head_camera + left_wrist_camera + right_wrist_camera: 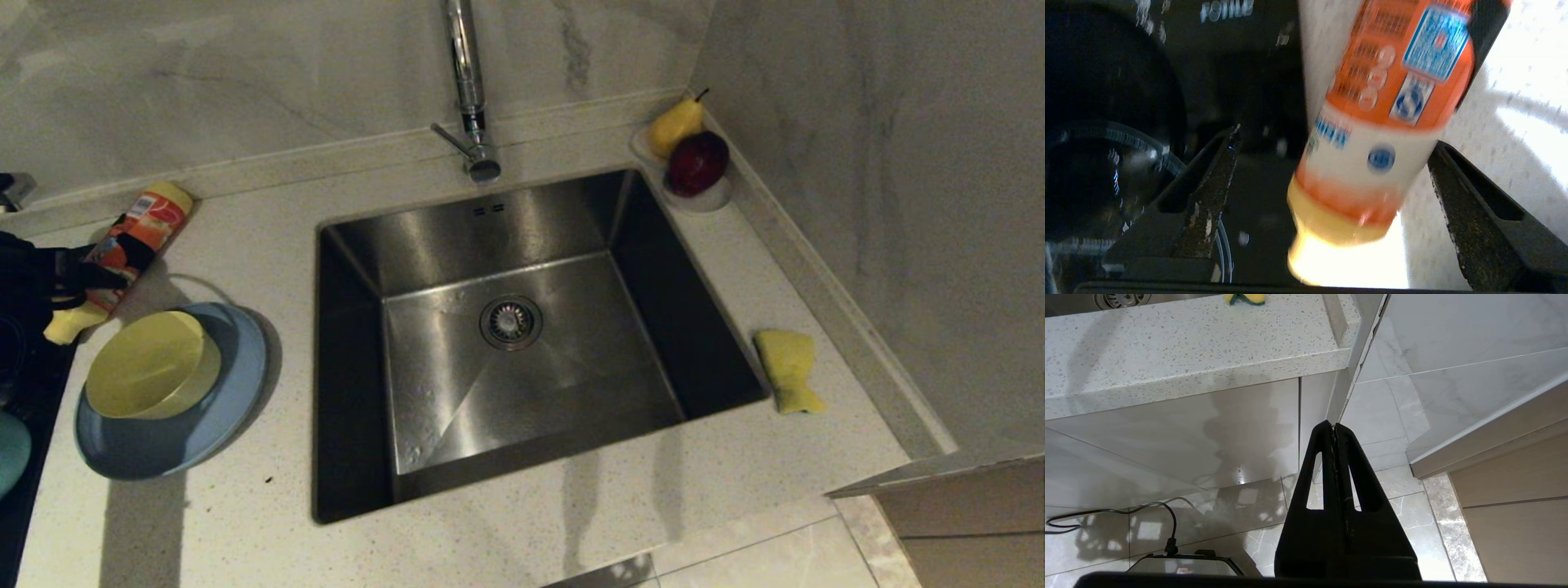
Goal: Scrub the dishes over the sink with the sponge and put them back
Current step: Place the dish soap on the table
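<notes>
Head view: the left gripper (77, 282) is half cut off at the edge, astride an orange detergent bottle (135, 237) lying on the speckled countertop (269, 245). A pale-yellow bowl (147, 363) sits in the light-blue plate (212, 425); the teal bowl (12, 453) is cropped. The sponge (788, 369) lies right of the sink (522, 343).
Left wrist view: fingers (1208, 204) spread wide, bottle blurred between.
Right wrist view: the right gripper (1334, 430) is closed, empty, below the counter edge

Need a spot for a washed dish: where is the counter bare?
Bare: front strip before the square steel sink, and between it and the light-blue plate. Crowded: left edge with orange bottle; back-right corner with fruit.
</notes>
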